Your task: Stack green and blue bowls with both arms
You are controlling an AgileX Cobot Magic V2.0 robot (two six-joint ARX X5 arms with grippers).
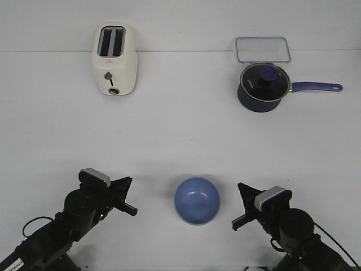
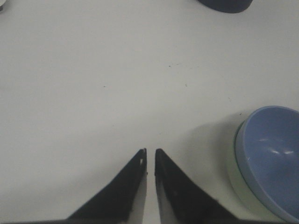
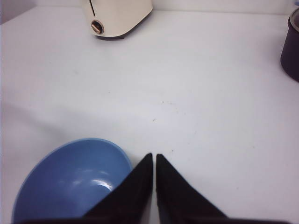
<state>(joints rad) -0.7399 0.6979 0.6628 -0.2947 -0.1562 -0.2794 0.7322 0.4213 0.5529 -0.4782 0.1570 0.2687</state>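
Both pincers closed beside blue bowl nested in green bowl.

Colours in front of you: mostly white, black and blue.
You see a periwinkle blue bowl nested in a pale sage green bowl on the white worktop, black hands, a cream toaster, and a dark-blue saucepan.

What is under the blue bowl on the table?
The blue bowl sits nested in the green bowl; the left wrist view shows only a pale green strip of wall below its rim. The rest of the green bowl is covered, and the front view hides it entirely.
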